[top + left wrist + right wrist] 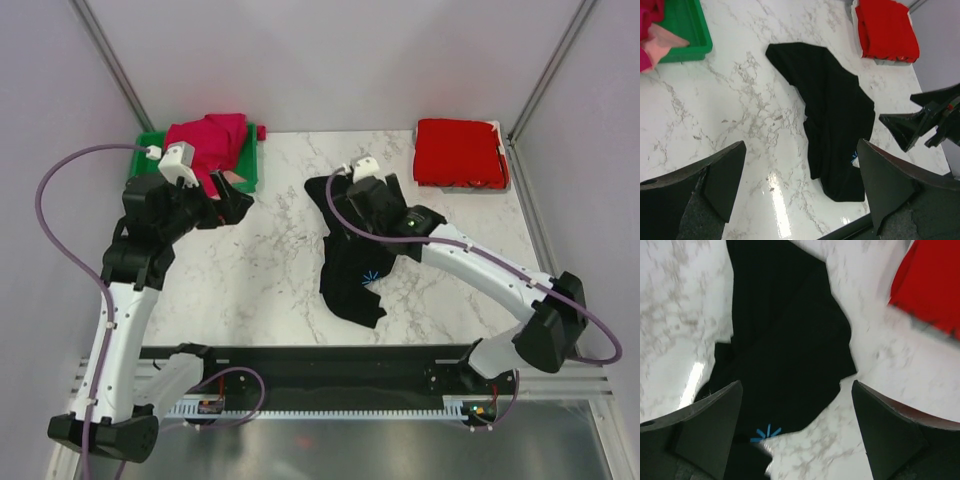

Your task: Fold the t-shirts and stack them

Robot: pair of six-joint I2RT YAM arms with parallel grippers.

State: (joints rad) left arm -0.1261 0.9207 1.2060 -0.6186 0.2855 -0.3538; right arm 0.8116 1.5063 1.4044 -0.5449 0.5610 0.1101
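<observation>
Bin, 10 o'clock: green plastic bin [248,168] at the far-left corner of the worktop holds a rumpled magenta cloth t-shirt [208,137] and a peach one [662,44], unfolded; judged to be the waiting supply.
Left claw [800,185]: fingers spread wide, nothing between them; hovering beside the bin with its camera turned toward the centre.
Black item, centre: large black cloth t-shirt [352,262] lies crumpled and elongated from 12 to 6 o'clock, its light-blue starburst logo [765,432] toward the near end. Not yet flattened; judged to be the garment in hand.
Right claw [797,430]: fingers parted, empty, poised over the far half of the black t-shirt, likely to take a hem.
Stack, 2 o'clock: bright red folded t-shirt [460,152], square and tidy, evidently the stack's start.
Surface: white grey-veined marble worktop [265,270], glossy, showing glare.
Room: plain pale walls with metal corner posts.
</observation>
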